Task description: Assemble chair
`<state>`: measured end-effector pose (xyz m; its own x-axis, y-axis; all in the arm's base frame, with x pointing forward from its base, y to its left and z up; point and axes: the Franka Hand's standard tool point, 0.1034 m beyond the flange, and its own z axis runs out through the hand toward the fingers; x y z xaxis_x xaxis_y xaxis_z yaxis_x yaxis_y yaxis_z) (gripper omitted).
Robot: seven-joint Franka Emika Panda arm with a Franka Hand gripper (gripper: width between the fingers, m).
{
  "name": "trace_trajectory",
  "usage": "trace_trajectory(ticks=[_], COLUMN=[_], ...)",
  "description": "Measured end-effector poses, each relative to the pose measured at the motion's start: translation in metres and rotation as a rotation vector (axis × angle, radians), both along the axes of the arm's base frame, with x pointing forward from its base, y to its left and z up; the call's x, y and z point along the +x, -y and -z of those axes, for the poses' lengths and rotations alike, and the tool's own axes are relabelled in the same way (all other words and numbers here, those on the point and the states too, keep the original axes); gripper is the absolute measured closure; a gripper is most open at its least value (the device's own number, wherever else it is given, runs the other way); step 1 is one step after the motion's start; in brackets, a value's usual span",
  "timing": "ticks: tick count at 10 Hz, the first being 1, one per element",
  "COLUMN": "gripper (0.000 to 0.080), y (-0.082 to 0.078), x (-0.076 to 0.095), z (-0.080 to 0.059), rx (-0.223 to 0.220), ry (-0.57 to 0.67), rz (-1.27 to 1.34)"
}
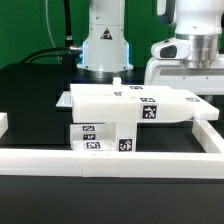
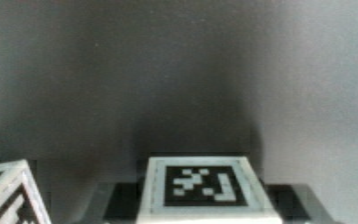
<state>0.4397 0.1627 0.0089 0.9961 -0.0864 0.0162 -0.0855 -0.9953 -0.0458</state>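
Clearly the chair (image 1: pixel 135 105) is only part built. Its loose white parts sit bunched together on the black table (image 1: pixel 30 95), close against the low white wall (image 1: pixel 110 157) that fences the work area. That is probably so the wall gives them something to brace against while pieces are pushed home. A broad flat slab (image 1: pixel 140 98) lies level on top with its marker squares facing up. It rests on smaller tagged blocks (image 1: pixel 100 138) that show beneath its edge toward the exterior view's left, so it reads as a seat propped on its supports. The arm (image 1: pixel 105 40) rises behind the pile and bends over toward the slab's end at the exterior view's right, where that camera does not show the fingertips. In the wrist view the gripper (image 2: pixel 199 200) straddles a tagged block (image 2: pixel 199 180) whose marker faces the camera, with a dark finger (image 2: pixel 286 200) close on either flank. This centred stance suits a squeeze across the block's width. The pads actually press on it, and so it is held. A second tagged piece (image 2: pixel 5 195) sits just beside it, tilted and clear of the fingers, so the grasp seems aimed at the one block alone.
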Motion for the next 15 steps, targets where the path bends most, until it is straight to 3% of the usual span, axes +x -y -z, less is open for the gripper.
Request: trace_trajectory(ticks=[2, 6, 8, 11, 12, 13, 15], gripper=[0.0524, 0.0522, 0.0522, 0.0522, 0.0522, 0.0522, 0.0522], y=[0.003, 0.023, 0.023, 0.029, 0.054, 0.079, 0.098], x=[0.004, 0.020, 0.019, 0.021, 0.035, 0.060, 0.104], z=[-0.017, -0.096, -0.088, -0.092, -0.112, -0.129, -0.141], rx=[0.008, 0.057, 0.050, 0.051, 0.059, 0.064, 0.052], ry=[0.003, -0.024, -0.019, -0.023, -0.029, 0.002, 0.046], rz=[-0.029, -0.038, -0.036, -0.092, -0.191, -0.213, -0.272])
